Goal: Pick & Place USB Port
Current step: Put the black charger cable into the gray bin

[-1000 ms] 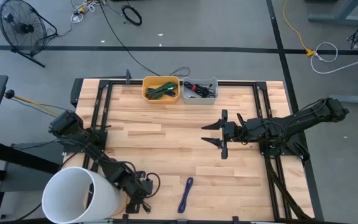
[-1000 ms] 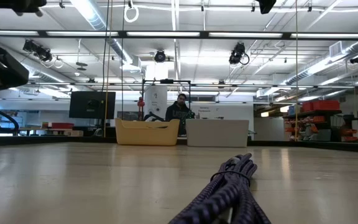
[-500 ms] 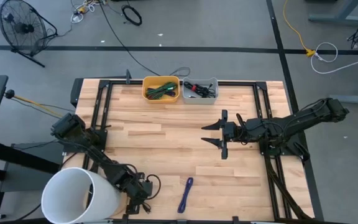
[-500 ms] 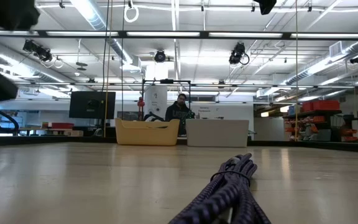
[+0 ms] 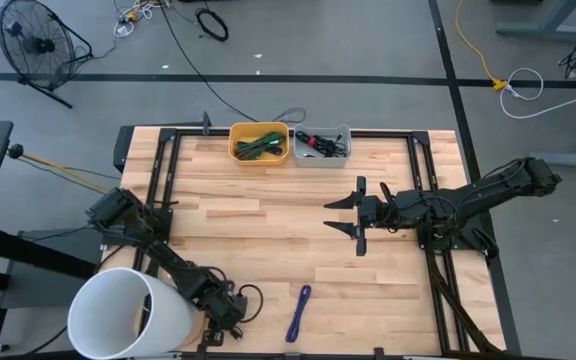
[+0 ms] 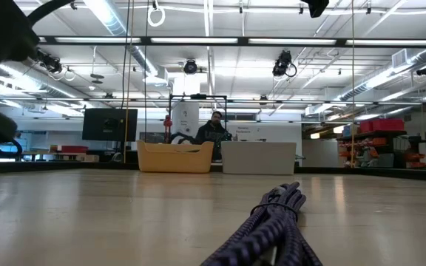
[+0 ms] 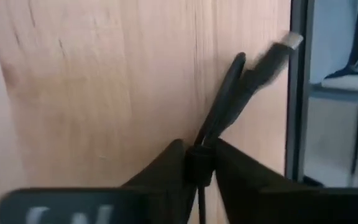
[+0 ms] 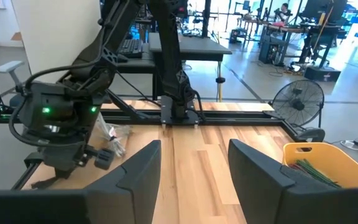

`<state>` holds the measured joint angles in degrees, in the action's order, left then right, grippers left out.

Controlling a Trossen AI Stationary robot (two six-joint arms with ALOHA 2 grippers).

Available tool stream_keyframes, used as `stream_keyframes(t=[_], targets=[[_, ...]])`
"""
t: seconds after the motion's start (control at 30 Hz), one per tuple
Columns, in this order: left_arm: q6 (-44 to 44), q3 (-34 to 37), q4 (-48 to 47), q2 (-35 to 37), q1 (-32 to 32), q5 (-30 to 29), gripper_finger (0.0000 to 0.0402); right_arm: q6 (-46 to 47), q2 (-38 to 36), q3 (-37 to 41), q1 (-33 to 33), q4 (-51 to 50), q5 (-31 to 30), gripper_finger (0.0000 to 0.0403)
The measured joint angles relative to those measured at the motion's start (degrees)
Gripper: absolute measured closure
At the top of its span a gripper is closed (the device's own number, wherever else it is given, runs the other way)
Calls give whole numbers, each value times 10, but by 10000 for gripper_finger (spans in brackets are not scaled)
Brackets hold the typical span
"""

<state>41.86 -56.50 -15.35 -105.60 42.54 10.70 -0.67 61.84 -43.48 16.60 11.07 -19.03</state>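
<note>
A black USB cable point(image 7: 229, 93) with a silvery plug point(image 7: 289, 42) lies at the table's near edge, left of centre, and shows as a small dark bit by my left fingertips in the high view. My left gripper point(image 7: 199, 163) is low over it, slanting down, with its fingers closed on the cable. A purple braided cable point(image 5: 298, 313) lies on the wood just to the right, untouched. My right gripper point(image 5: 353, 215) hangs open and level above the table's middle right, with nothing between its fingers. My left gripper pinches the black cable point(image 7: 205, 134) between its two fingers, some way back from the plug end. The fingers come slanting down from above. The cable runs out ahead of the fingertips; I cannot tell whether that stretch rests on the wood.
A large white cylinder point(image 5: 128, 315) stands at the near left corner, close beside my left arm. A yellow bin point(image 5: 259, 142) and a grey bin point(image 5: 321, 146), both holding cables, stand at the far edge. A black frame rail point(image 7: 298, 93) borders the wood by the plug.
My left gripper has sunk toward the table at the near edge, onto the black cable, and its arm has tipped lower. My right arm has kept still.
</note>
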Motion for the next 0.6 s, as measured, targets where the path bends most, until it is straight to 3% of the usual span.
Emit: stream_keyframes(t=[0.1,0.3,0.6], targets=[[-27,0,4,-1,-3,0,377,0,0,0,0,0,0,213],[-55,-9,19,-4,-14,-18,380,2,0,0,0,0,0,213],[-239,-117,-8,-7,-71,-219,381,2,0,0,0,0,0,213]])
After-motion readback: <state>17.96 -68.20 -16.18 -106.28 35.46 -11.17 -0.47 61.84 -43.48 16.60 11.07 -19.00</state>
